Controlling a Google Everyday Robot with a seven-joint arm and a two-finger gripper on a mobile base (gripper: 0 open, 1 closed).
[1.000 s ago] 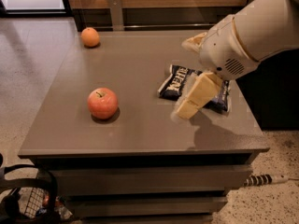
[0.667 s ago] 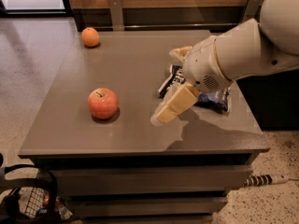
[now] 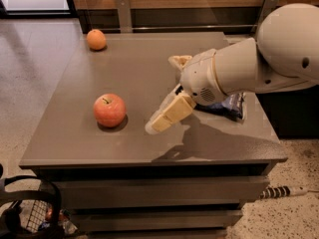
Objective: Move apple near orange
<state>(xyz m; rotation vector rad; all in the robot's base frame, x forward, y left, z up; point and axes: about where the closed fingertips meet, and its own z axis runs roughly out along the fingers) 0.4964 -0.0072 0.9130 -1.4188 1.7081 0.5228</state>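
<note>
The apple [image 3: 109, 110], reddish with a short dark stem, sits on the front left part of the grey table [image 3: 134, 63]. The orange [image 3: 96, 39], smaller and plain, sits at the table's far left corner, well apart from the apple. My gripper [image 3: 163, 93] hovers well above the table to the right of the apple, about a hand's width away. It is open and empty, with one finger [image 3: 167, 114] pointing toward the apple and the other finger [image 3: 178, 61] behind it.
A dark blue snack bag [image 3: 232, 106] lies on the table's right side, mostly hidden by my arm [image 3: 249, 68]. A wooden wall with metal posts runs behind the table. A black wire basket [image 3: 25, 215] stands on the floor at front left.
My arm has swung left across the table toward the apple, and now covers most of the snack bag. The apple and orange have not moved.
</note>
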